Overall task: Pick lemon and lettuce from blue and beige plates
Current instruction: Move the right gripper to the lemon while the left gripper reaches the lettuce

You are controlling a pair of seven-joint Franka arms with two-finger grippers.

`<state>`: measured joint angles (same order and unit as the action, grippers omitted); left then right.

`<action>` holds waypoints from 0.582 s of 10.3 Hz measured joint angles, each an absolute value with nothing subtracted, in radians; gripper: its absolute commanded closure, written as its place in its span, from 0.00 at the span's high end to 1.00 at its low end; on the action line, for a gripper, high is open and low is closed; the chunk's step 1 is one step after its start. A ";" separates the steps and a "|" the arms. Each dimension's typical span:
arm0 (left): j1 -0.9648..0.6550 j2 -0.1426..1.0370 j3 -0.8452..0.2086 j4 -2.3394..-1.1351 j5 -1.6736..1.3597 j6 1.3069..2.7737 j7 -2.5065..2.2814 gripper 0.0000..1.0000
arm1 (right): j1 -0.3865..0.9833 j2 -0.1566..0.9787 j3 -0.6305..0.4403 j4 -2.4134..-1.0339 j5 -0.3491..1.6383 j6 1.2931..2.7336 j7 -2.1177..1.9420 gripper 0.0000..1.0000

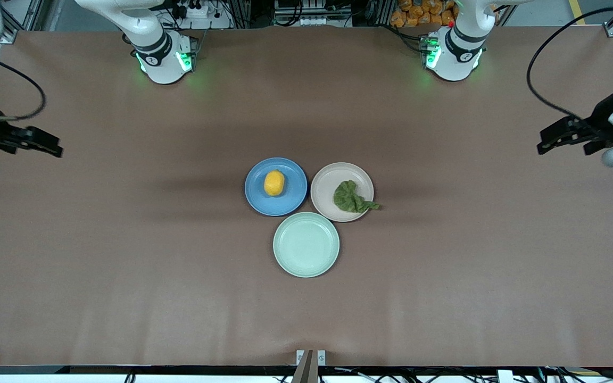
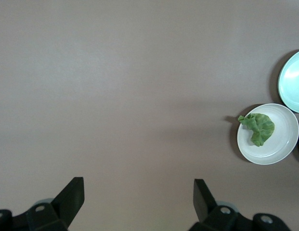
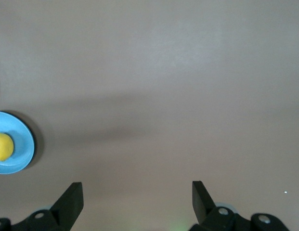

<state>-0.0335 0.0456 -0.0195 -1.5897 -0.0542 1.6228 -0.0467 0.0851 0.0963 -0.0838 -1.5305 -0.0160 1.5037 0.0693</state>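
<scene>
The lemon (image 1: 274, 183) lies on the blue plate (image 1: 290, 199) at the table's middle. The lettuce (image 1: 350, 198) lies on the beige plate (image 1: 328, 183) beside it, toward the left arm's end, its tail over the rim. My left gripper (image 1: 545, 142) is open and empty over bare table at the left arm's end. My right gripper (image 1: 54, 148) is open and empty over bare table at the right arm's end. The left wrist view shows the lettuce (image 2: 258, 128) on the beige plate (image 2: 281, 144). The right wrist view shows the lemon (image 3: 2, 146) on the blue plate (image 3: 21, 139).
An empty mint-green plate (image 1: 306, 244) touches both plates and lies nearer to the front camera; its edge shows in the left wrist view (image 2: 292, 79). The brown table (image 1: 125, 255) spreads wide around the three plates.
</scene>
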 measured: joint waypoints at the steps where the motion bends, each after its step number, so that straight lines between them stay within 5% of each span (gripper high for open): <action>1: -0.034 0.046 -0.031 -1.624 -0.058 1.658 -0.052 1.00 | 0.101 0.109 -0.084 -1.530 -0.016 1.504 0.070 1.00; 6: -0.036 0.050 -0.155 -1.769 -0.059 1.834 -0.263 1.00 | 0.174 0.179 -0.080 -1.529 0.093 1.506 0.071 1.00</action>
<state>-0.0364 0.0495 -0.1552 -1.7693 -0.0588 1.8336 -0.2626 0.1741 0.1795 -0.0805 -1.5295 0.0931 1.5062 0.0710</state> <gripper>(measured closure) 0.000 0.000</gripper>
